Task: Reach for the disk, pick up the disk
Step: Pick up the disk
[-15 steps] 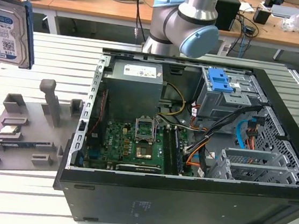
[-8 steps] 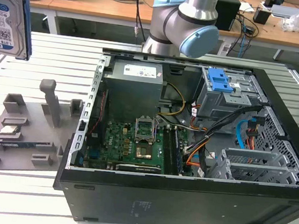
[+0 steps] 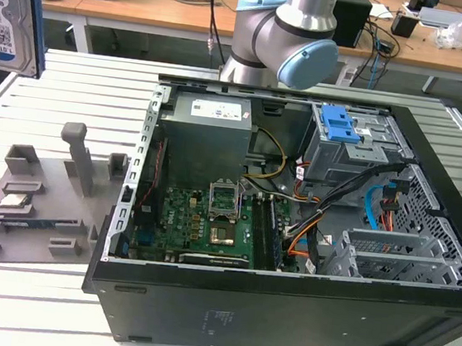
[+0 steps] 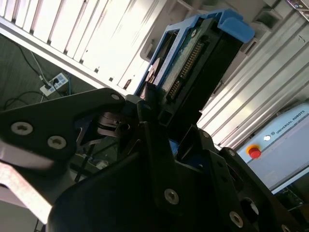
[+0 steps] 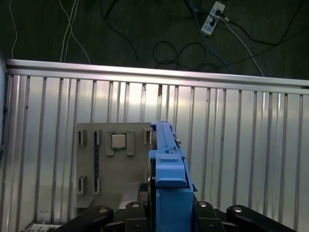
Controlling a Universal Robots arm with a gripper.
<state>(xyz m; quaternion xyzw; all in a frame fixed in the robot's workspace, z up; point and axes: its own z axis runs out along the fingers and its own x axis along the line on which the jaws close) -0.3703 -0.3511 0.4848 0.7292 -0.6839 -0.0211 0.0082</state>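
Pickup looks done: the tool (image 4: pixel 152 104) is clamped on the disk (image 5: pixel 166 159), which hangs edge-on above the slatted bench (image 5: pixel 241 145) and grey fixture plate (image 5: pixel 120 179), high at the exterior view's left, clear of the open computer case (image 3: pixel 282 312).

Smooth blue plastic edges the metal disk (image 5: pixel 166 159) above a gleaming ribbed metal tabletop (image 5: pixel 241 145) and matt grey plastic tray (image 5: pixel 123 179).
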